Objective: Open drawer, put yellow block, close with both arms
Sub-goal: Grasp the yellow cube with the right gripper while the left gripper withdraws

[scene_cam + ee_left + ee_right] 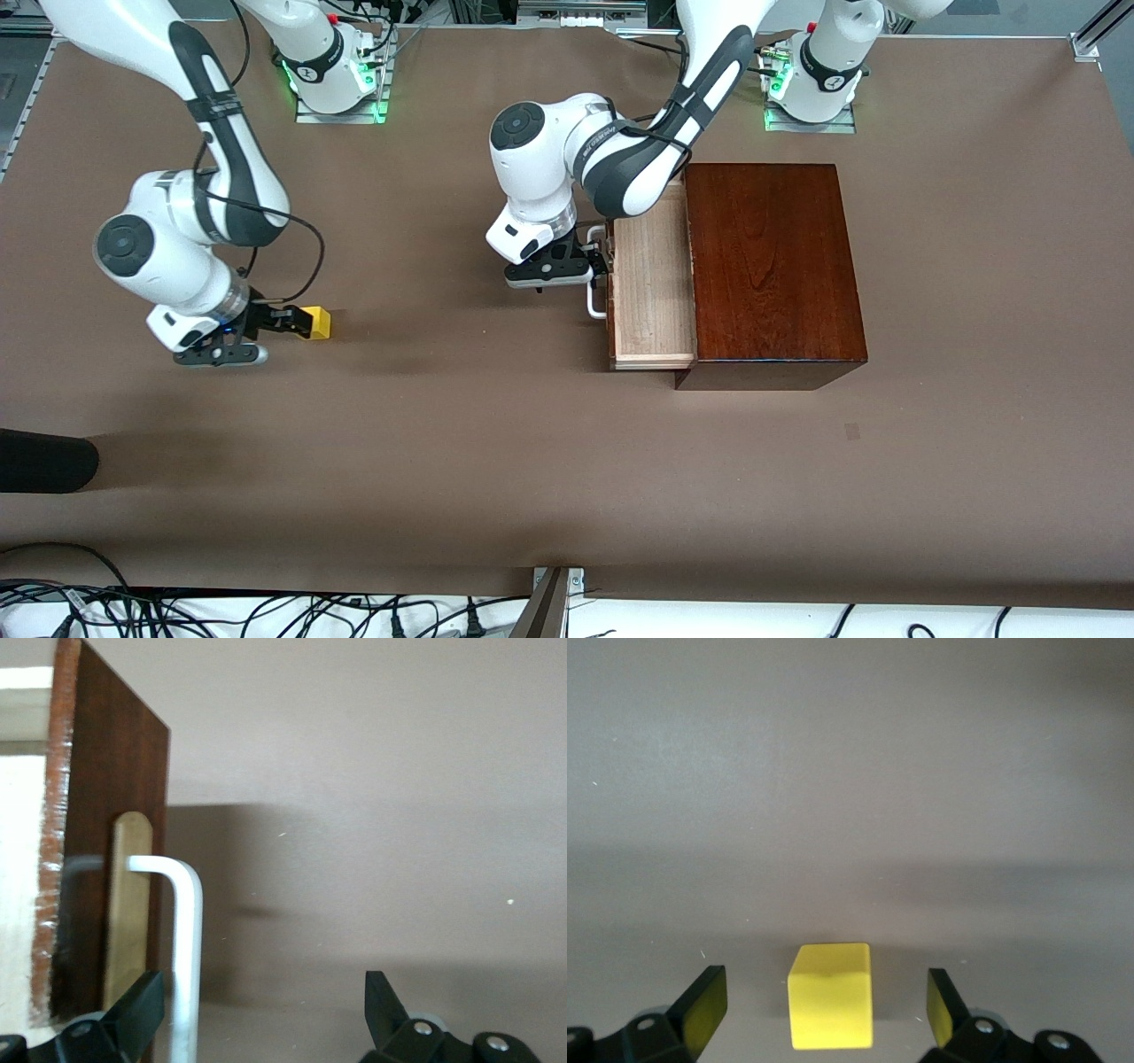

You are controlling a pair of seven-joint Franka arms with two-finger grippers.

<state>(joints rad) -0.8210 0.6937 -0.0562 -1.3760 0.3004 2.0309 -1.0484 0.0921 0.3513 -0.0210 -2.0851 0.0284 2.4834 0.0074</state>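
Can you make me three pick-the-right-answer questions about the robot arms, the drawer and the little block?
1. Where is the yellow block?
A. in the drawer
B. on the table, below the right gripper's open fingers
C. on top of the box

2. What colour is the drawer's handle?
A. white
B. green
C. black

3. How is the drawer?
A. shut tight
B. lifted out onto the table
C. pulled out, with nothing in it

Answers: 1 B, the right wrist view shows the block on the table with the right gripper open above it. 2 A, the loop shows white in the left wrist view, by the open left gripper. 3 C, the front view shows its pale floor bare, sticking out of the box.
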